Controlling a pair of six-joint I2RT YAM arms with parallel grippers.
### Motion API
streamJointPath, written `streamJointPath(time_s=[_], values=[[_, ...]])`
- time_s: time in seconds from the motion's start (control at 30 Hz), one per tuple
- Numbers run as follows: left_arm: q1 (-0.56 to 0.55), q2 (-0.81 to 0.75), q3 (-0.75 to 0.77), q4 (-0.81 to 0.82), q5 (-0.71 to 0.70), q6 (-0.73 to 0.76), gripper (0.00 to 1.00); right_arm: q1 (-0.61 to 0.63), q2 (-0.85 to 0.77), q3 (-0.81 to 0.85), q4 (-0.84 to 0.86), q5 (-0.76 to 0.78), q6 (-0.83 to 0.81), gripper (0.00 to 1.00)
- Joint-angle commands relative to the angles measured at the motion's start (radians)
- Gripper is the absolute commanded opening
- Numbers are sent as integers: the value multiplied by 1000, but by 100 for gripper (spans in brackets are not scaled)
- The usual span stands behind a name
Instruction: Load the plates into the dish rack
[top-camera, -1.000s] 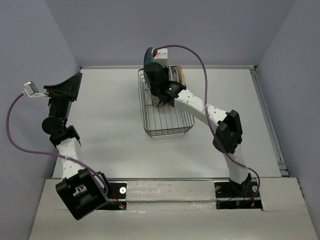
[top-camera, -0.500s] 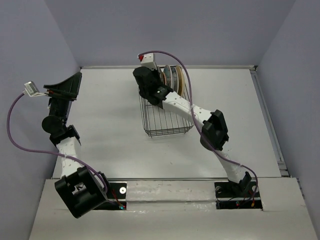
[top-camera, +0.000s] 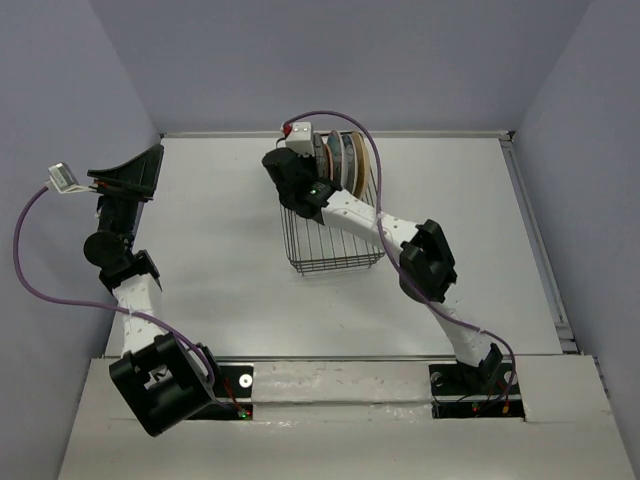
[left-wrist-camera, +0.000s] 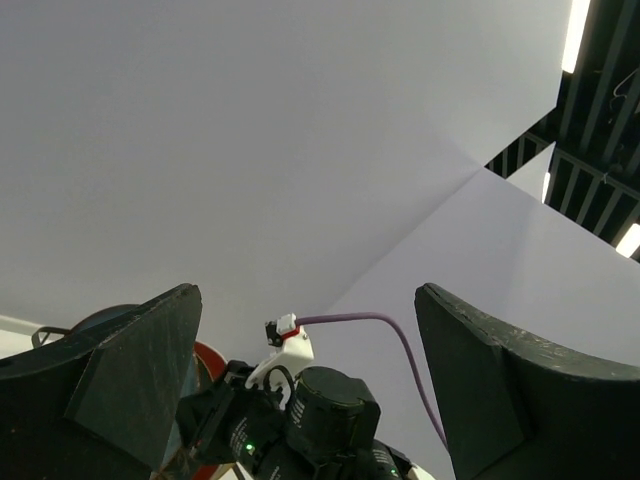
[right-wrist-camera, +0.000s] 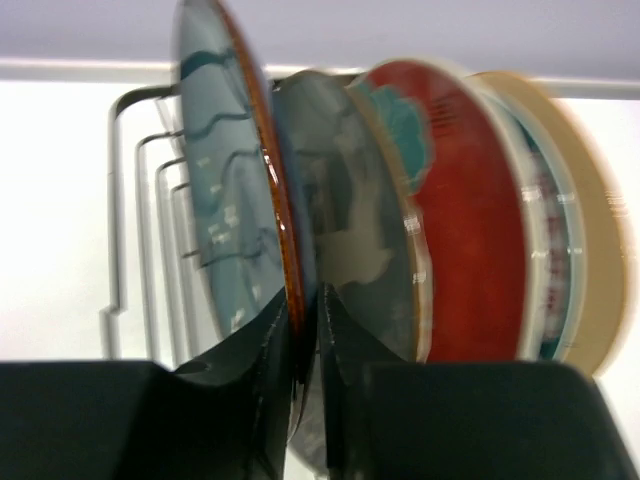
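Observation:
The black wire dish rack (top-camera: 335, 245) stands mid-table with several plates upright at its far end. In the right wrist view a dark teal plate (right-wrist-camera: 225, 200) with an orange-brown edge stands leftmost. To its right come a grey plate (right-wrist-camera: 350, 230), a red-and-teal floral plate (right-wrist-camera: 460, 220), a white teal-rimmed plate (right-wrist-camera: 547, 250) and a tan plate (right-wrist-camera: 590, 220). My right gripper (right-wrist-camera: 305, 295) is just opening to let go of the teal plate's lower rim and hovers over the rack's far end (top-camera: 308, 165). My left gripper (top-camera: 135, 172) is raised at the far left, open and empty (left-wrist-camera: 305, 295).
Bare rack dividers (right-wrist-camera: 150, 220) show left of the teal plate. The rack's near half (top-camera: 340, 255) holds nothing. Grey walls enclose the table on three sides. The left wrist view looks across at the right arm's wrist (left-wrist-camera: 330, 420).
The right arm swung its wrist left and lowered the upright teal plate into the rack, in line with the other plates. The left arm has not moved.

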Motion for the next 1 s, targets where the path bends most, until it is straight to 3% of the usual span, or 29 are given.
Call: streamJointPath(time_s=[0.0,0.03,0.1,0.2,0.43,0.57,0.73,0.83,0.87,0.97], values=[[5,-19,-6,331,0,22,99,30,-64,-41,60,-60,129,36],[5,-19,-6,330,0,22,99,31,-81,-48,60,-61,124,48],[5,-16,-6,325,2,22,99,31,-104,-58,60,-64,115,53],[2,-9,-10,320,2,17,99,31,-168,-92,65,-96,112,75],[-12,-1,-13,299,7,28,99,31,-346,-183,72,-197,63,97],[-47,23,-9,287,16,33,99,31,-502,-310,104,-274,18,100],[-118,31,4,187,27,108,99,31,-793,-707,262,-311,-16,100],[-190,10,34,71,34,206,99,31,-1074,-937,364,-239,-40,100],[-217,10,45,32,36,239,99,31,-1075,-983,367,-238,-36,100],[-331,-24,100,-162,31,413,99,31,-1295,-1161,390,-179,-16,100]])
